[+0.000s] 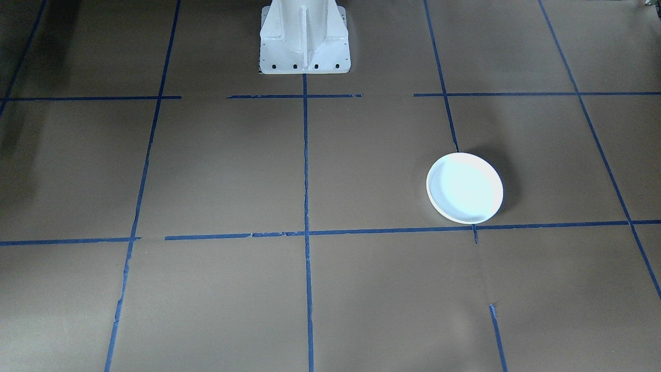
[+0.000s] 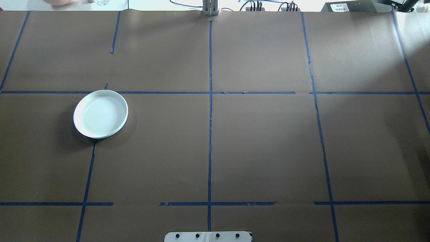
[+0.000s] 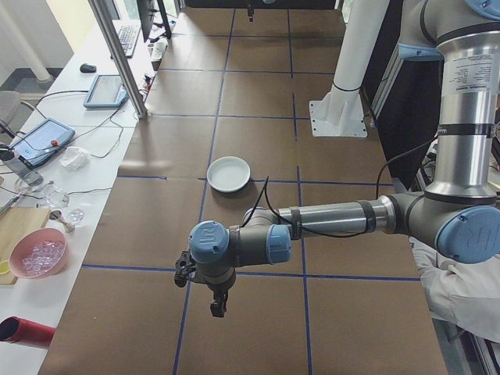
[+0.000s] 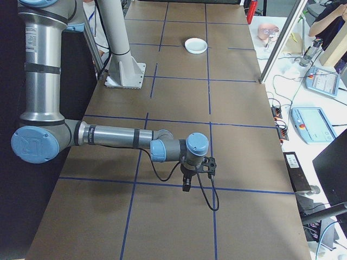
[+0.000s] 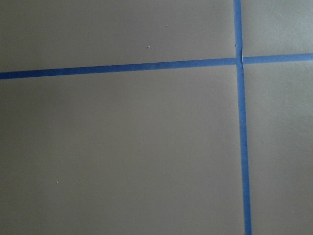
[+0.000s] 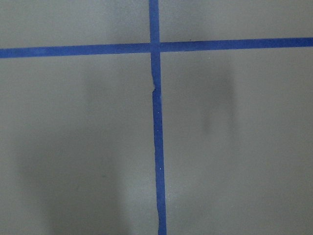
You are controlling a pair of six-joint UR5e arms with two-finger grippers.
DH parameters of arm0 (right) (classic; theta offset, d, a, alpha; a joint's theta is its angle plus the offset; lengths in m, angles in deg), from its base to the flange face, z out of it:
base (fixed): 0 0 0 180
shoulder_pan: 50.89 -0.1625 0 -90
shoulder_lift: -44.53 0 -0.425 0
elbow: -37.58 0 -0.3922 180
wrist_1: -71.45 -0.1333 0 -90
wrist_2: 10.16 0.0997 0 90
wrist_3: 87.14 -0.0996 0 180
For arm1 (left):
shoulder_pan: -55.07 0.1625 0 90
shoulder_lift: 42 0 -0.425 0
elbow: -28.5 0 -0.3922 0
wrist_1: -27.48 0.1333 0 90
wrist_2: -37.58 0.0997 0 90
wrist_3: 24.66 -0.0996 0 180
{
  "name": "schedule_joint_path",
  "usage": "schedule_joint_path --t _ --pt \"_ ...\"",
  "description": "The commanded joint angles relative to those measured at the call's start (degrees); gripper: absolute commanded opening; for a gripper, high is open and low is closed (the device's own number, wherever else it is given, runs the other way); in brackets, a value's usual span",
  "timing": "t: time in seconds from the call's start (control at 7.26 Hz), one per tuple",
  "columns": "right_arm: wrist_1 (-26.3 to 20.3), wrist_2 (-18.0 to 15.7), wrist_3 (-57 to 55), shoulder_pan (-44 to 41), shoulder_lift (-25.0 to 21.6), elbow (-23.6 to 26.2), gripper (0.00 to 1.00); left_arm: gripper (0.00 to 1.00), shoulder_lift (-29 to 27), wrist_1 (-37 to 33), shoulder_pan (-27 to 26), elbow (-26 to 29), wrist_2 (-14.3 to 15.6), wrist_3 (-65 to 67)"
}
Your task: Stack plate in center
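Note:
A single round plate (image 2: 100,114) lies flat on the brown table cover on the robot's left side, beside a blue tape crossing. It is pale bluish-white with a cream rim (image 1: 465,187) and faint rings. It also shows small in the side views, as the plate (image 3: 229,173) and the plate (image 4: 196,45). My left gripper (image 3: 218,308) hangs pointing down over the near end of the table, far from the plate. The right gripper (image 4: 186,187) hangs the same way at the opposite end. Open or shut, I cannot tell for either. Both wrist views show only brown paper and tape.
The white robot pedestal (image 1: 304,39) stands at the table's middle back edge. Blue tape lines (image 2: 210,134) divide the cover into squares. A side bench holds tablets (image 3: 105,90), a pink bowl (image 3: 37,256) and cables. A white sleeve (image 3: 461,301) shows beside the left arm.

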Motion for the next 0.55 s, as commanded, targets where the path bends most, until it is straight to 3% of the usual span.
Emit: schedule_joint_path --t 0.0,0.41 --pt "0.0 0.0 0.0 0.0 0.0 0.0 1.00 1.00 0.0 0.1 -1.5 0.0 -0.1 -0.1" --pt "0.0 0.0 0.0 0.0 0.0 0.0 1.00 1.00 -0.2 2.1 -2.2 0.0 -1.1 -0.2"
